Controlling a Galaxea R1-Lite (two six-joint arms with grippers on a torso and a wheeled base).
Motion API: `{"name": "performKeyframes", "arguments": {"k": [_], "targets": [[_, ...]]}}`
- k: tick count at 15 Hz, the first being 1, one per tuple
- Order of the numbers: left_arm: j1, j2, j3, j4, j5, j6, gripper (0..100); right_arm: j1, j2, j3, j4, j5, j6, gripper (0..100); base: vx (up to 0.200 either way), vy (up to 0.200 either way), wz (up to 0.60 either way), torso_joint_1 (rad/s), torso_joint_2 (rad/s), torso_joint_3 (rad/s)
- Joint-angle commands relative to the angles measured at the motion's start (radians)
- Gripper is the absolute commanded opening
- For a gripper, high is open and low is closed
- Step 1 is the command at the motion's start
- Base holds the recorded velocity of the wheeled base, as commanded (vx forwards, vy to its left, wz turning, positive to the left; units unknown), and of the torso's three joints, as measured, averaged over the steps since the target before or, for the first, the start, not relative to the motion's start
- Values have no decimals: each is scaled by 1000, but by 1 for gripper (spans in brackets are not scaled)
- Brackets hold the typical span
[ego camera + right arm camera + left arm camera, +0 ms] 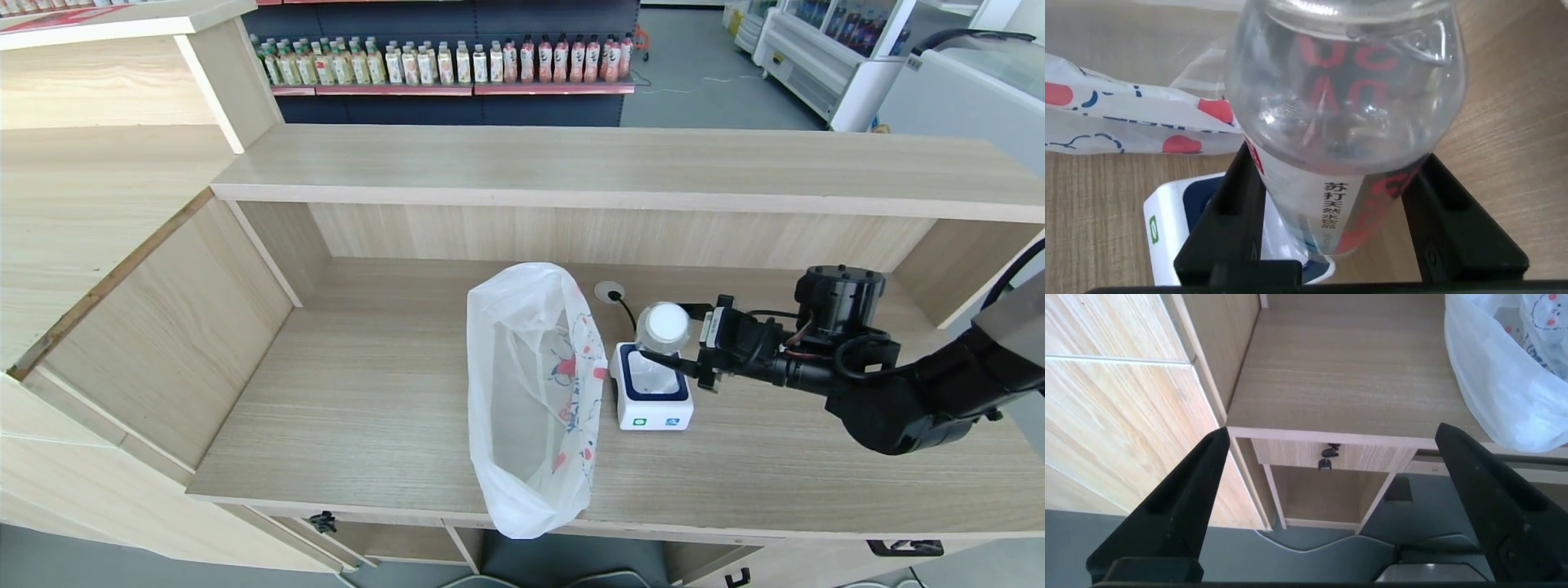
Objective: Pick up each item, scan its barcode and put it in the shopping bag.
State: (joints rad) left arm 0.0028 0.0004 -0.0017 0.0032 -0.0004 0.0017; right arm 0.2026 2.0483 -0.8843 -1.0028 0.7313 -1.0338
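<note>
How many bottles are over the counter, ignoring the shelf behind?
1: a clear bottle in the right gripper, over the scanner beside the shopping bag. The bag may hide more.

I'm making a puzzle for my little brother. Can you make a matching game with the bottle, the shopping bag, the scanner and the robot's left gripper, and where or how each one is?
Things
1. bottle
2. shopping bag
3. scanner
4. left gripper

Place or state
A. open, holding nothing, near the front edge of the counter
B. white and blue box sitting on the counter
C. held in the right gripper
D. standing open on the counter

Pairs: 1-C, 2-D, 3-B, 4-A
</note>
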Motion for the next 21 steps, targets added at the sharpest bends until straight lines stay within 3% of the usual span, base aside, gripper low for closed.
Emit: {"name": "performKeyframes", "arguments": {"k": [1,6,8,10,11,13,17,21], "targets": [[0,0,0,0,-1,0,100,1,1,2,4,-3,0,0,0,0,0,0,0,0],[0,0,0,0,-1,0,100,-2,-42,-7,4,-7,35,0,0,0,0,0,0,0],[0,0,0,0,0,0,100,-6,-162,25,6,-76,193,0,0,0,0,0,0,0],[0,0,0,0,0,0,100,9,-301,87,6,-322,494,0,0,0,0,0,0,0],[-1,0,0,0,-1,-2,100,38,-361,114,7,-518,690,0,0,0,0,0,0,0],[0,0,0,0,0,-2,100,49,-427,180,15,-721,905,0,0,0,0,0,0,0],[-1,0,0,0,0,-2,100,54,-556,396,16,-756,1100,0,0,0,0,0,0,0],[0,0,0,0,-1,-2,100,97,-602,412,95,-757,1167,0,0,50,0,1,1,1]]}}
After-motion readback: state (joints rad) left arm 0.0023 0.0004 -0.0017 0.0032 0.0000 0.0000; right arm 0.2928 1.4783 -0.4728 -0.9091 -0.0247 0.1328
